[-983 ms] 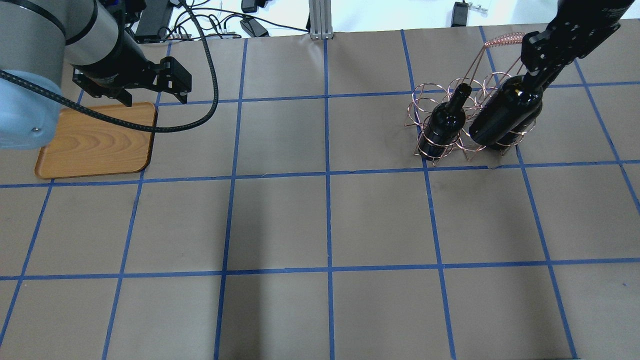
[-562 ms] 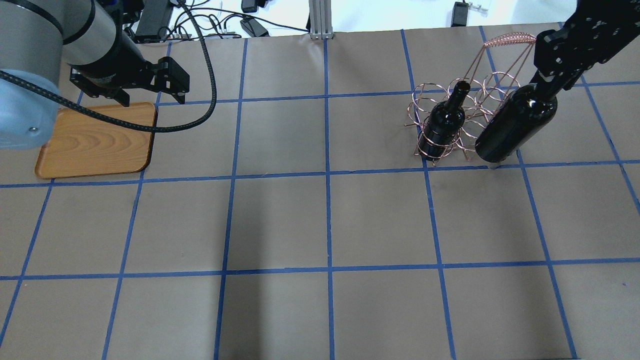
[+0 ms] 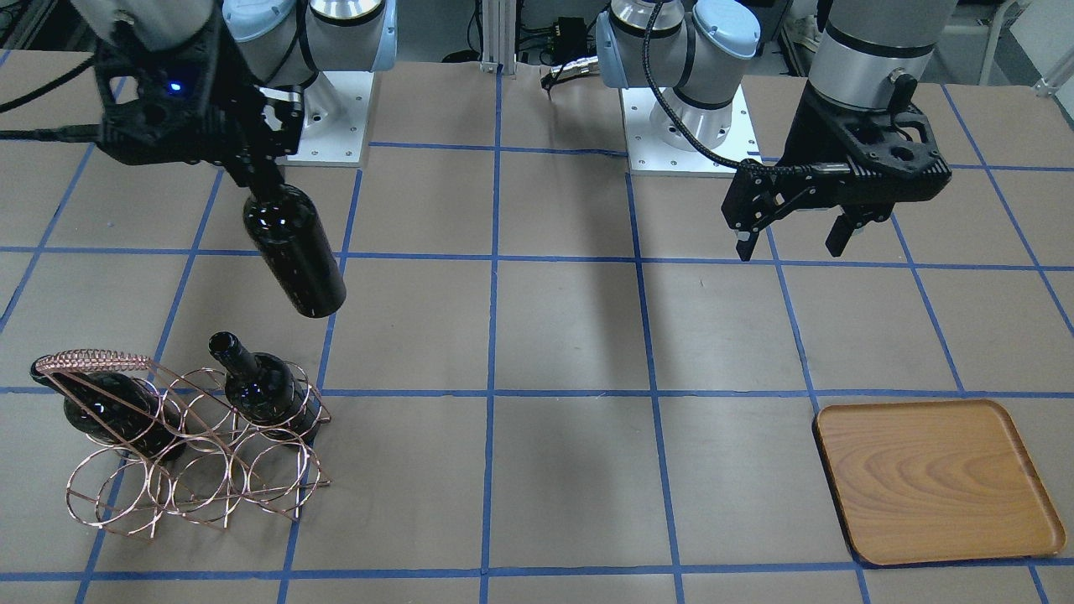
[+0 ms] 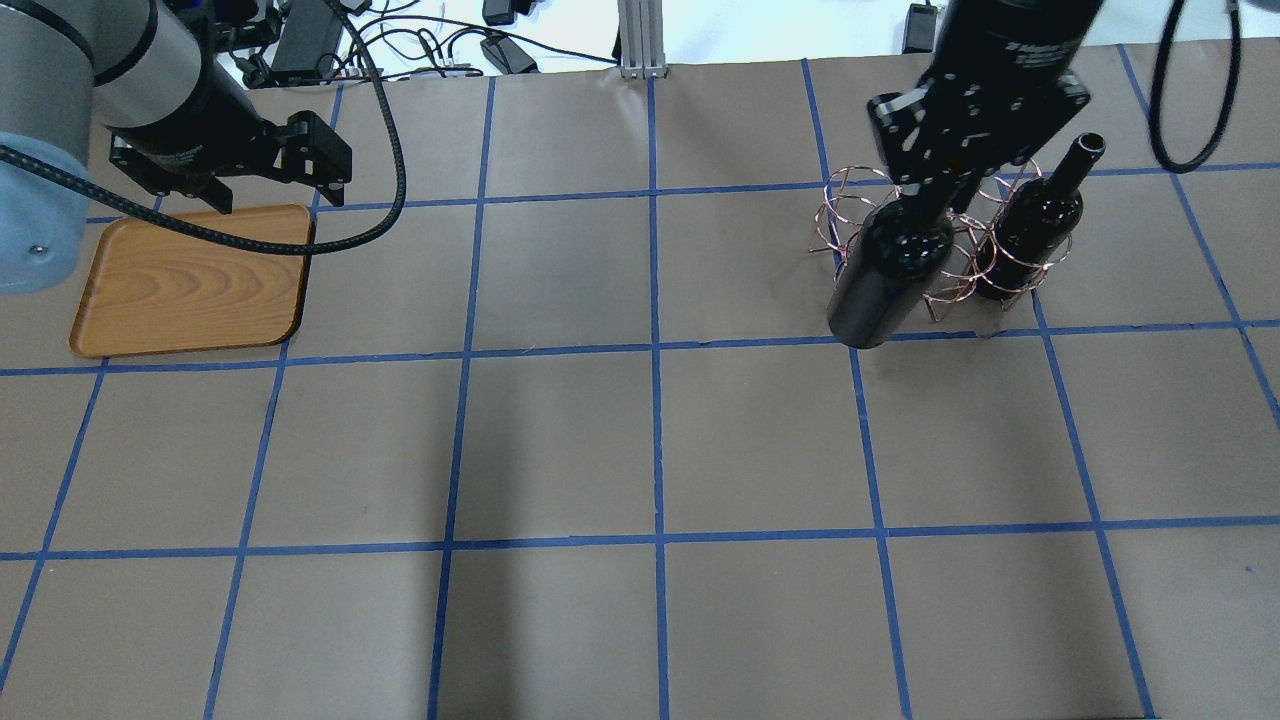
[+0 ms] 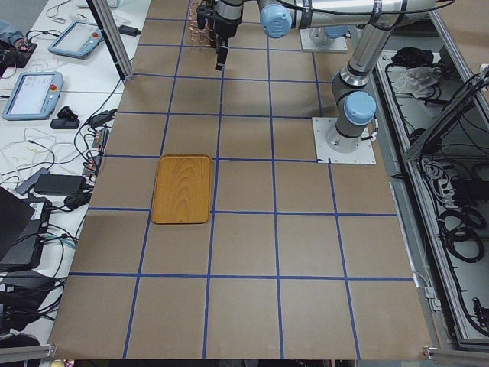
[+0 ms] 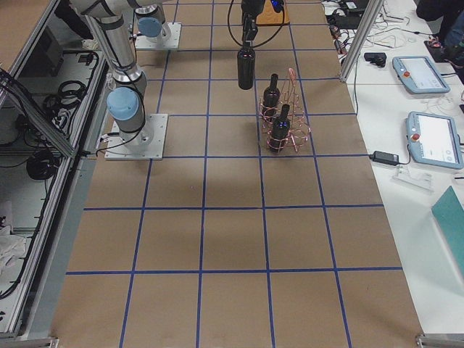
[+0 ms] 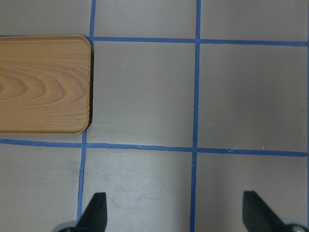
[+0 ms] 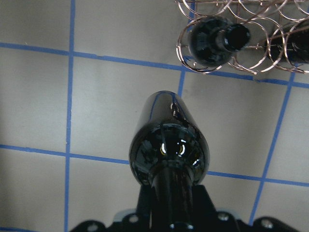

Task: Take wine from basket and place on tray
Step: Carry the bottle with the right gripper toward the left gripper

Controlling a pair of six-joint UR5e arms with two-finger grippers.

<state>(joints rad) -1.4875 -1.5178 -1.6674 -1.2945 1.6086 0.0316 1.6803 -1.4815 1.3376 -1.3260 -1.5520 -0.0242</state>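
My right gripper [image 3: 256,180] is shut on the neck of a black wine bottle [image 3: 295,256] and holds it upright in the air, clear of the copper wire basket [image 3: 168,486]. In the overhead view the held wine [image 4: 888,280] hangs in front of the basket [image 4: 838,215] and hides one of its bottles. Two more bottles [image 3: 260,390] [image 3: 109,407] stand in the basket. My left gripper [image 3: 789,245] is open and empty, hovering just behind the wooden tray [image 3: 931,478]. The tray [image 7: 43,84] fills the upper left of the left wrist view. The right wrist view looks down the held bottle [image 8: 169,145].
The table is covered in brown paper with a blue tape grid. An aluminium post [image 4: 640,40] and cables [image 4: 420,50] lie beyond the far edge. The basket's coiled handle [image 3: 92,362] rises over its rings.
My right gripper lifted the bottle out of the basket's right-hand ring and carried it a little leftward in front of the basket. The left gripper drifted slightly left, still open.
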